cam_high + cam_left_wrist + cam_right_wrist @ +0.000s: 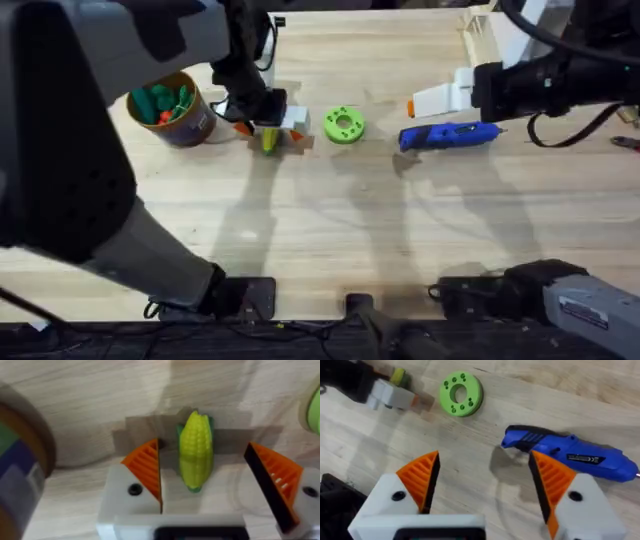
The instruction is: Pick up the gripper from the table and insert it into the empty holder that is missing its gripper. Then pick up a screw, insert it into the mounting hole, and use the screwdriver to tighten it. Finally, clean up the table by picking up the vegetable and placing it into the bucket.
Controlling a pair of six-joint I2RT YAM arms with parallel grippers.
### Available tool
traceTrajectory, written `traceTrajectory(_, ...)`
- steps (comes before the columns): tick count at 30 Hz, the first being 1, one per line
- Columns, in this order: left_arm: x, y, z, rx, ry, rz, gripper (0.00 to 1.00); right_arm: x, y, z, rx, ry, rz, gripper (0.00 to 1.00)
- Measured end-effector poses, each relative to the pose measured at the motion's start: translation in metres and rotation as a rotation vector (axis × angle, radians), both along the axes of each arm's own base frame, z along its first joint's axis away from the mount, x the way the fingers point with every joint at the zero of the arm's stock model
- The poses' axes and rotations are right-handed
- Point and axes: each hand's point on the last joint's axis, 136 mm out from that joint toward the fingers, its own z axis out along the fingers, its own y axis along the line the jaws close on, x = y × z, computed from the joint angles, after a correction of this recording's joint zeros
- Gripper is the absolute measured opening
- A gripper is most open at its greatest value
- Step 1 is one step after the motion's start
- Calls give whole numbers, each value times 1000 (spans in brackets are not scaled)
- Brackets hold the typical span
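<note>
- Overhead: we see the left gripper (pixel 268 128) lowered over the vegetable (pixel 268 142) at upper centre-left of the frame, on the pale wood counter (pixel 320 230). The bucket (pixel 172 110) sits just left of it, with green and orange toys inside. A green disc (pixel 344 125) lies right of the vegetable, and the screwdriver (pixel 448 135) lies further right, under the right gripper (pixel 425 103).
- Left wrist: we see the left gripper (pixel 210 482) wide open, its orange pads (pixel 146 466) on either side of the vegetable (pixel 196 452), nearer one pad; whether it touches we cannot tell. The bucket's (pixel 22 460) wall fills the left edge.
- Right wrist: the right gripper (pixel 482 482) is wide open and holds nothing; the screwdriver (pixel 570 452) lies on the counter beyond one finger, the green disc (pixel 461 394) farther off.
</note>
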Motion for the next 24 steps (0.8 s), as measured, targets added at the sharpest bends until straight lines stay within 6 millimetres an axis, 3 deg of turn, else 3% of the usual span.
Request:
traceTrajectory(4, -1, -4, -12, 25, 28, 6, 985, 0, 0, 0, 0, 0, 0, 992)
traceTrajectory(9, 1, -4, -11, 26, 28, 30, 957, 0, 0, 0, 0, 0, 0, 993)
traceTrajectory(11, 1, -3, -11, 29, 30, 34, 836, 0, 0, 0, 0, 0, 0, 993)
traceTrajectory(16, -2, -2, -12, 33, 43, 42, 239, 0, 0, 0, -1, -1, 2, 993)
traceTrajectory(18, -1, -3, -11, 29, 40, 43, 49, 0, 0, 0, -1, -1, 2, 993)
traceTrajectory(24, -1, -3, -11, 27, 41, 45, 33, 0, 0, 0, -1, -1, 2, 993)
